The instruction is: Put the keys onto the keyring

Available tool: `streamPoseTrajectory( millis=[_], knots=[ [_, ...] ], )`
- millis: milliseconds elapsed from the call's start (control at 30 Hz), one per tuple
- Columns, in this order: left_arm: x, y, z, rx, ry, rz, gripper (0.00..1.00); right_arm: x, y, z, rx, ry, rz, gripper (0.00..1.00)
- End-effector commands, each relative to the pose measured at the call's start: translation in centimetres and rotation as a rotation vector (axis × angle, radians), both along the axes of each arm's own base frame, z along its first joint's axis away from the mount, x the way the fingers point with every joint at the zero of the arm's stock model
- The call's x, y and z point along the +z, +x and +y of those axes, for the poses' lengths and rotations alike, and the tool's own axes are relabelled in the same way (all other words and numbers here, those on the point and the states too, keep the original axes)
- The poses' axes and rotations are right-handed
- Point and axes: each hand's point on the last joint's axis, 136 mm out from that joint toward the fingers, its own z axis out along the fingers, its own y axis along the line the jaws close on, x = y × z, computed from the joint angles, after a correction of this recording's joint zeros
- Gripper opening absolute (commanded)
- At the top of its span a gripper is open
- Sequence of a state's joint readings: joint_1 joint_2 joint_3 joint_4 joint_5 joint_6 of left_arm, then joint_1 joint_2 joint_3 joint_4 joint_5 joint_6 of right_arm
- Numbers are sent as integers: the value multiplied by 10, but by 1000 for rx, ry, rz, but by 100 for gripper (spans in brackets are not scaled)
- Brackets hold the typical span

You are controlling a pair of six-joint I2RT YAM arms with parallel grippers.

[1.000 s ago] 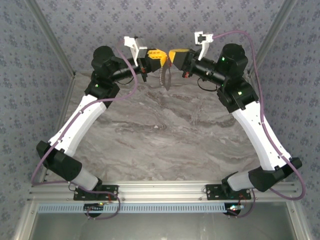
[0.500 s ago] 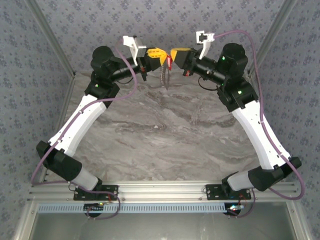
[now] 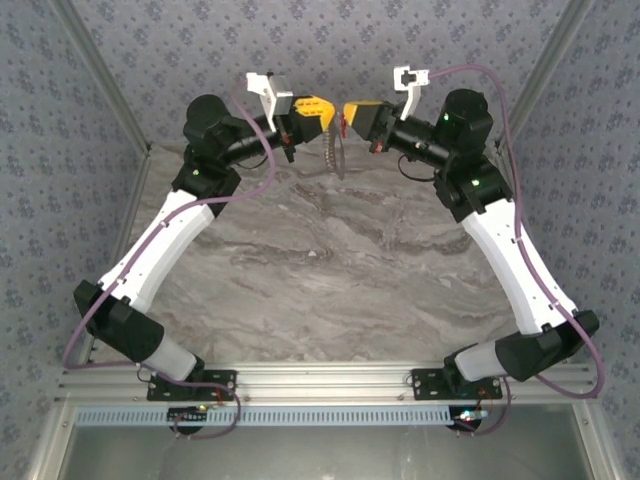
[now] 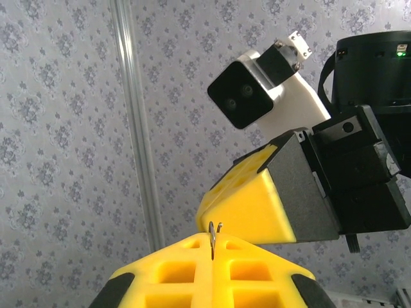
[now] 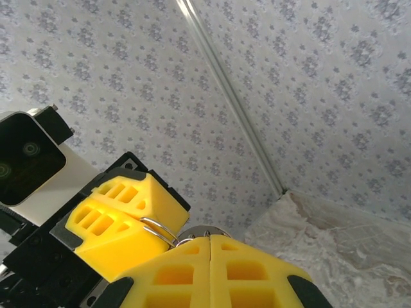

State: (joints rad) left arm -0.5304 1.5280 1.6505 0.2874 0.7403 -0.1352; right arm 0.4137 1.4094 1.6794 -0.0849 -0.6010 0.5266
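Overhead, keyring [image 3: 336,156] hangs down

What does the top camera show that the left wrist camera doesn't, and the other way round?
Top view, not the left wrist view: the left arm and right arm in full, the marble table, and the keyring dangling beneath the two tools. Left wrist view, not the top: a close look at a thin wire loop poking out from between the shut fingers of the left tool. Both: the yellow left tool meeting the right tool tip to tip in front of the patterned wall.
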Motion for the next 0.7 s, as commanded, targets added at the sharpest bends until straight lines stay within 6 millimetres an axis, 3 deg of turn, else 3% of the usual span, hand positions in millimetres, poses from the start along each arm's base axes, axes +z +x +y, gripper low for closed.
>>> streamPoseTrajectory(
  millis=[0,200,267,367,500,667],
  knots=[
    [29,-16,8,-3,-71,-77,0,1,-4,9,76,22,20,0],
    [29,-11,6,-6,-83,-73,0,-3,-11,19,155,29,59,0],
    [27,-9,4,-7,-86,-66,0,-4,-10,14,165,50,83,0],
    [26,-6,4,-3,-90,-58,0,-4,8,-20,107,162,134,19],
    [27,-1,7,-1,-107,-34,0,7,27,-74,29,331,163,26],
    [29,8,15,-19,-149,7,0,32,27,-84,10,353,111,38]
  ],
)
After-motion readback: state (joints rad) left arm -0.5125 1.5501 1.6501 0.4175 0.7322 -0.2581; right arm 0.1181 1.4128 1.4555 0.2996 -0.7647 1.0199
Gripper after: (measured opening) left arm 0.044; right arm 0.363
